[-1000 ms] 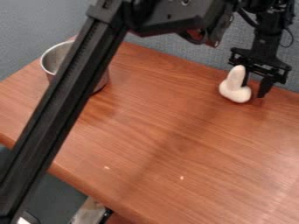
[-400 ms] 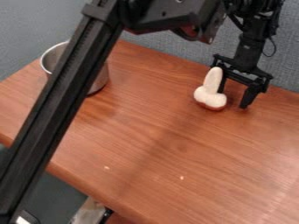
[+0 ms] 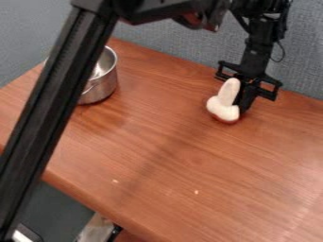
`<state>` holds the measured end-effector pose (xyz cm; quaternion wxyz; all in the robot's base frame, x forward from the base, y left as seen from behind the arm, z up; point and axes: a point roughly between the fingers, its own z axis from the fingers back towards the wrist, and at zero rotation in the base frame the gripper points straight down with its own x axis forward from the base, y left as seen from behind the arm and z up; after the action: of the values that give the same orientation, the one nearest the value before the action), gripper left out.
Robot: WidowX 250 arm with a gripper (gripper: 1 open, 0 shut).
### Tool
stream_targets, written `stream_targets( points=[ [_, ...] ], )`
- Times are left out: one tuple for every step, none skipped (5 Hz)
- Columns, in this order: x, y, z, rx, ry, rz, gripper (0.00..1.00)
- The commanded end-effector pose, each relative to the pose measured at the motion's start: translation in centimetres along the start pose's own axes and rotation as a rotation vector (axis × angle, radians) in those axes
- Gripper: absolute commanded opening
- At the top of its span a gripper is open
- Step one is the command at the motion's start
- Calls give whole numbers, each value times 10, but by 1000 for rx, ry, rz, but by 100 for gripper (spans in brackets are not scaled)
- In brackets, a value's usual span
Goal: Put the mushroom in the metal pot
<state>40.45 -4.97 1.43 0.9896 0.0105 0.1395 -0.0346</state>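
We see the mushroom (image 3: 225, 100) near the far edge of the wooden surface (image 3: 164, 170), toward its right corner, its pale stem pointing up and its rounded end low. Right against it is the black hand (image 3: 244, 108), its fingers closed; whether they grip the mushroom, we cannot tell. Well apart, by the surface's far left corner, we find the metal pot (image 3: 101, 79), partly hidden behind the black arm (image 3: 53, 109).

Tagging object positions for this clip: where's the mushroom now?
Camera view, upper right: the cream-white toy mushroom is at the black fingers, on the wooden table's far side.
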Motion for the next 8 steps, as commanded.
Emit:
stream_targets(
  points=[
    [-16, 2, 19, -17, -60, 0, 100],
    [-33, -5, 36, -12, -115, -16, 0],
    [-49, -12, 53, -25, -172, -19, 0],
    [-70, -6, 84, -34, -247, 72, 100],
    [-101, 1, 103, -47, -292, 176, 0],
    [-124, 15, 107, -77, -322, 256, 100],
    [-145, 35, 107, -100, -343, 346, 0],
    [-162, 29, 109, -119, -305, 346, 100]
  ],
)
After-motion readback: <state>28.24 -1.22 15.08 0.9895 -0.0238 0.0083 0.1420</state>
